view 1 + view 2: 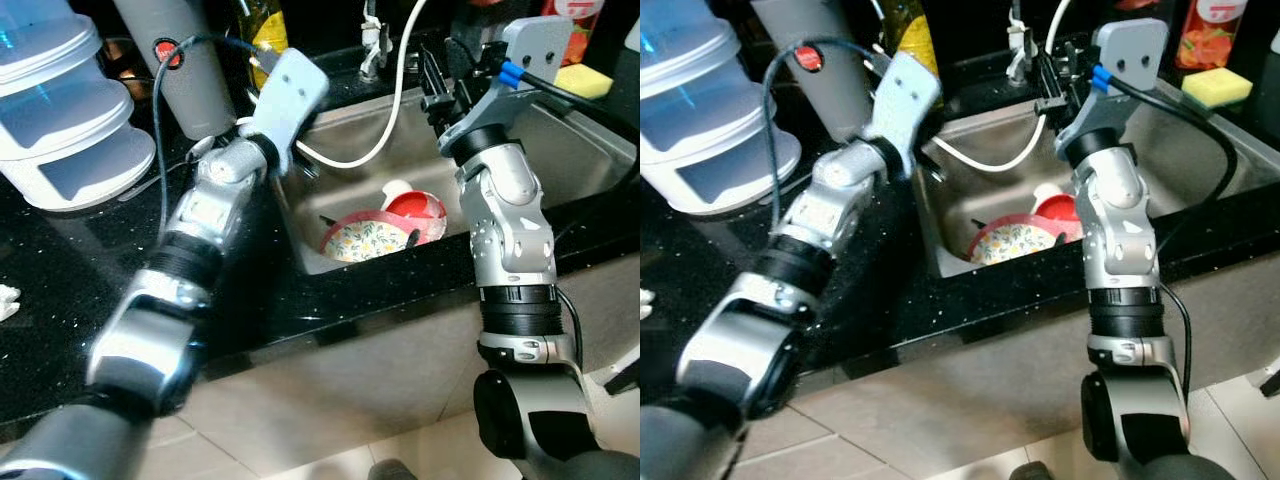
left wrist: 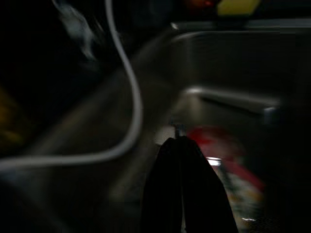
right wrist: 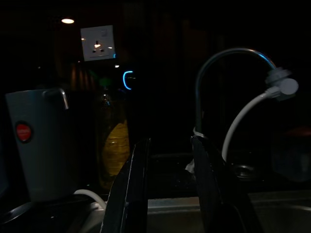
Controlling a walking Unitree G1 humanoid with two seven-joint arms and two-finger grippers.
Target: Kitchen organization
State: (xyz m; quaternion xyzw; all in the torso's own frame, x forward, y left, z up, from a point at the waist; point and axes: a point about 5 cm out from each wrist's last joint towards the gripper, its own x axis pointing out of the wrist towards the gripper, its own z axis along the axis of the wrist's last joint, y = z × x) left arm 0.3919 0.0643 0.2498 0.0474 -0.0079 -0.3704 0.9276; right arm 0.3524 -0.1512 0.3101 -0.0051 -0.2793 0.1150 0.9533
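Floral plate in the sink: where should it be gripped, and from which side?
Probably by its raised upper rim, coming down from above. The floral plate leans tilted in the sink against a red bowl, so that edge looks free.

The black speckled stone tabletop [image 1: 60, 270] is polished and glossy, with fine glittering flecks. The brushed stainless-steel sink [image 1: 570, 165] has a dull satin sheen. In it lie a glazed floral ceramic plate [image 1: 365, 240] and a shiny red glazed bowl [image 1: 420, 212]. A smooth white rubbery hose [image 1: 395, 110] curves over the basin. The stacked translucent pale-blue plastic containers [image 1: 60, 120] look glossy. The grey kettle [image 1: 185, 70] has a matt body. The yellow sponge [image 1: 583, 80] looks porous and rough.
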